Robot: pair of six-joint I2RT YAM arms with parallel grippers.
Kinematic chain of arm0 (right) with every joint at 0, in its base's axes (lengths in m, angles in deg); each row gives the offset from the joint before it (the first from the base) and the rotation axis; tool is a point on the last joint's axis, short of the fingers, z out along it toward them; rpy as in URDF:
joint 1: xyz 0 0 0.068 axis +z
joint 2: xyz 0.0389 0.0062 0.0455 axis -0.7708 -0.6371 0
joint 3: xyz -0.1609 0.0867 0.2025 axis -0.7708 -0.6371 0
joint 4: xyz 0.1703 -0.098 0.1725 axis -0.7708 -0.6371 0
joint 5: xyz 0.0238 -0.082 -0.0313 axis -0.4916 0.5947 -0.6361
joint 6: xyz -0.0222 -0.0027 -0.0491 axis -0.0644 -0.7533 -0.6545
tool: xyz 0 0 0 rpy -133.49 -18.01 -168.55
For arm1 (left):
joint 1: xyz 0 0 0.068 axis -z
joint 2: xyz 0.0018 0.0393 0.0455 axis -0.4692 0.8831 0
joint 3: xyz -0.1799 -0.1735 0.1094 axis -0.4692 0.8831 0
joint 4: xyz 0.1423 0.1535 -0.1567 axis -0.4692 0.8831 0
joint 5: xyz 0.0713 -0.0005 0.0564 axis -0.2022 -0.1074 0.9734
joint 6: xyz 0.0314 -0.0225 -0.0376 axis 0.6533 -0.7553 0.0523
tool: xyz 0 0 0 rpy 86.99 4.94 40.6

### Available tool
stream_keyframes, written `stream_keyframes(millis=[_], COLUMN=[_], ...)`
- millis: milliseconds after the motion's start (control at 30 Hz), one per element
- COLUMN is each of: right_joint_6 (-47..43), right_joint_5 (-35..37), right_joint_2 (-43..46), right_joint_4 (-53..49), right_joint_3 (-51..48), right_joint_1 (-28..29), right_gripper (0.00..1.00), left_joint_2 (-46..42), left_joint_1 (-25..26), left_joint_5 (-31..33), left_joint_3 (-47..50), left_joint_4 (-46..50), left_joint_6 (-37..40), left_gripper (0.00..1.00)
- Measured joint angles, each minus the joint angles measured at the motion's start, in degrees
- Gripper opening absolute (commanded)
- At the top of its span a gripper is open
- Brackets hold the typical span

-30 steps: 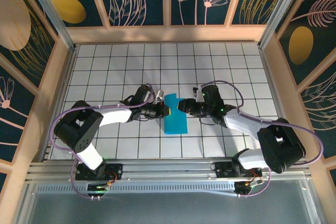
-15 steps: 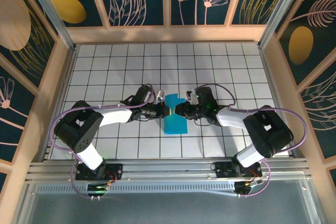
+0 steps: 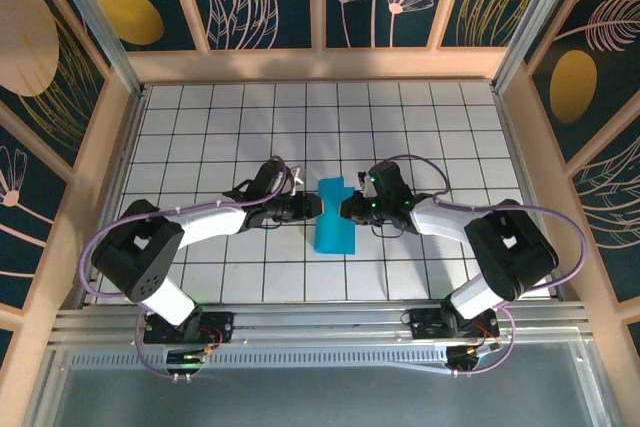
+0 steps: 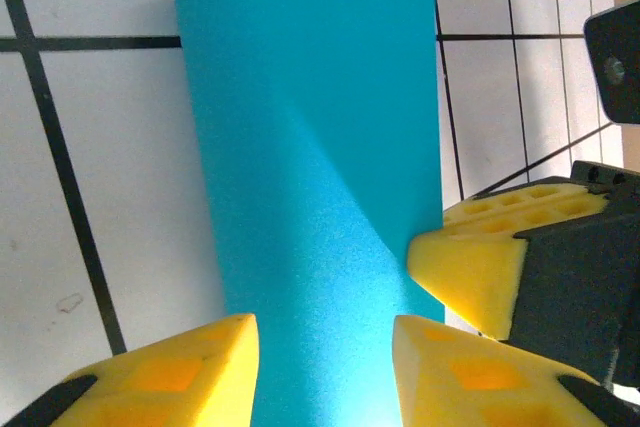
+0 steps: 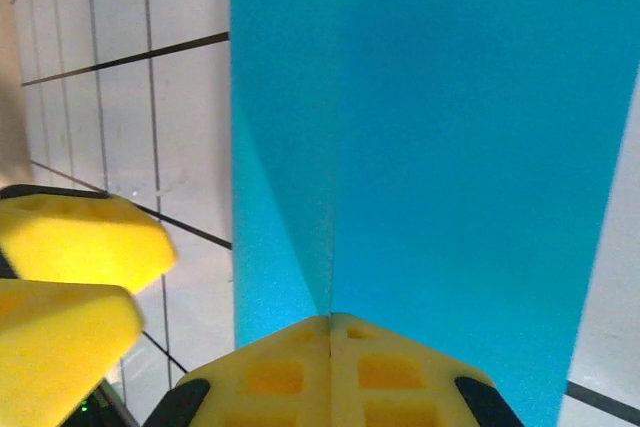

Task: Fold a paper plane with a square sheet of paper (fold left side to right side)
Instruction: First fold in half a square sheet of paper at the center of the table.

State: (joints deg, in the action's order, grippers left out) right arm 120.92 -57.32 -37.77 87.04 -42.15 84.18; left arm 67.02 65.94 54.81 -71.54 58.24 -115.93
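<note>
Nearest you, your left gripper (image 4: 320, 335) is opening, its yellow pads (image 4: 190, 367) parting over the near edge of the square sheet of paper (image 4: 310, 147). Your right gripper (image 5: 330, 332) is clenching, its pads pressing together on a raised fold of the sheet. The overhead view is adding what the wrist views are not giving you: the sheet, folded to a narrow strip, is resting mid-way up the tiled table (image 3: 250, 117), between the two facing grippers.
</note>
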Motion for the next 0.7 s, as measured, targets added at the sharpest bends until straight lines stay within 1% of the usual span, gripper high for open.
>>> stream_keyframes(millis=[233, 567, 700], right_joint_6=[-0.2, -0.6, -0.8], right_joint_5=[2.0, 3.3, 3.5], right_joint_2=[-1.2, -1.3, -1.5], right_joint_4=[-3.3, -4.7, -4.9], right_joint_3=[0.4, 0.9, 1.1], right_joint_1=[0.1, 0.1, 0.1], right_gripper=[0.0, 0.0, 0.0], left_joint_2=[1.4, 6.6, 8.6], left_joint_1=[0.0, 0.6, 0.7], left_joint_5=[0.2, 0.0, 0.0], left_joint_3=[-0.1, -3.4, -4.6], left_joint_4=[0.5, 0.6, 0.8], left_joint_6=[0.0, 0.1, 0.1], left_gripper=[0.52, 0.53, 0.51])
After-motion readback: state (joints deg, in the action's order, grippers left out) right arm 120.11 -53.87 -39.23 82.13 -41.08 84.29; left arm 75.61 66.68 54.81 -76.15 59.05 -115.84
